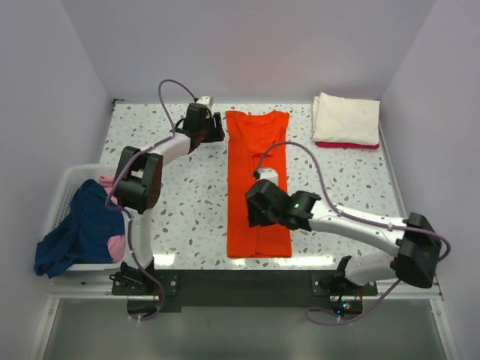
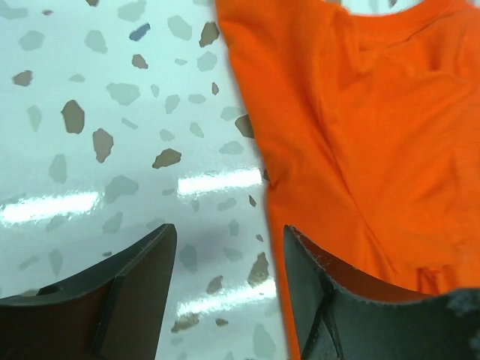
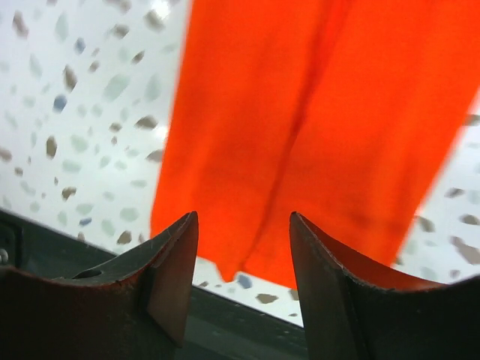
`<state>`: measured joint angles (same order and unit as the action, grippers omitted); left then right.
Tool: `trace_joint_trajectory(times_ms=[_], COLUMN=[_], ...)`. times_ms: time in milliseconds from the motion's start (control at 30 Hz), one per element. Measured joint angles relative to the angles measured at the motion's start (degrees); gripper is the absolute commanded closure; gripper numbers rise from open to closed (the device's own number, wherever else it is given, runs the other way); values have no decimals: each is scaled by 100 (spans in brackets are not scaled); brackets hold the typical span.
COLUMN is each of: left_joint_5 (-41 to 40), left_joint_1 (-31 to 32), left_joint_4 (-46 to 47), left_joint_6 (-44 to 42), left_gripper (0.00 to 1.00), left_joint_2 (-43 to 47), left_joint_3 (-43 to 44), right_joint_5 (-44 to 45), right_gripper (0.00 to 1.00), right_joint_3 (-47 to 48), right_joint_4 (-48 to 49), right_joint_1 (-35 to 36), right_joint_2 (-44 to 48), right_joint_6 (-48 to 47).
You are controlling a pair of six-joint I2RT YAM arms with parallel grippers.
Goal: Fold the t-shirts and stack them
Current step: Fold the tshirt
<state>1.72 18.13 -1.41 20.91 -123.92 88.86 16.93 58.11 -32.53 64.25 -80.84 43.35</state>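
A bright orange t-shirt (image 1: 259, 150) lies flat as a long narrow strip down the middle of the table, neckline at the far end. My left gripper (image 1: 217, 129) is open at the shirt's far left corner. In the left wrist view, bare table shows between the left gripper's (image 2: 229, 234) fingers, and the right finger overlaps the orange shirt's (image 2: 375, 112) edge. My right gripper (image 1: 253, 214) hovers open over the near end. The orange shirt's hem (image 3: 300, 112) shows beyond the empty right gripper (image 3: 244, 217).
A folded cream-white shirt (image 1: 346, 118) rests on a folded red one (image 1: 345, 145) at the back right. A white slatted basket (image 1: 67, 180) at the left edge holds a navy shirt (image 1: 79, 232) and a pink one (image 1: 116, 246). The table's dark front edge (image 3: 45, 240) lies just below the hem.
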Motion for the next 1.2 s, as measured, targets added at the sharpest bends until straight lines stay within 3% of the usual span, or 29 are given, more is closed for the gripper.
trace_joint_trajectory(times_ms=[167, 333, 567, 900, 1200], left_joint_5=[98, 208, 293, 566, 669], left_joint_1=[-13, 105, 1174, 1840, 2406], left_joint_4=[96, 83, -352, -723, -1045], left_joint_6=[640, 1327, 2015, 2459, 2778], left_gripper=[43, 44, 47, 48, 48], left_joint_2=[1386, 2852, 4113, 5163, 5475], left_joint_3=[-1270, -3060, -5038, -5893, -6192], right_joint_5=[-125, -297, -813, -1665, -1602], right_gripper=[46, 49, 56, 55, 57], right_joint_3=[-798, -1425, -2282, -3171, -2889], right_joint_4=[-151, -396, -431, -162, -374], right_joint_1=[-1189, -1711, -2065, -2087, -2085], right_joint_2=[1290, 1943, 2103, 2291, 2415], right_joint_6=[81, 153, 372, 767, 669])
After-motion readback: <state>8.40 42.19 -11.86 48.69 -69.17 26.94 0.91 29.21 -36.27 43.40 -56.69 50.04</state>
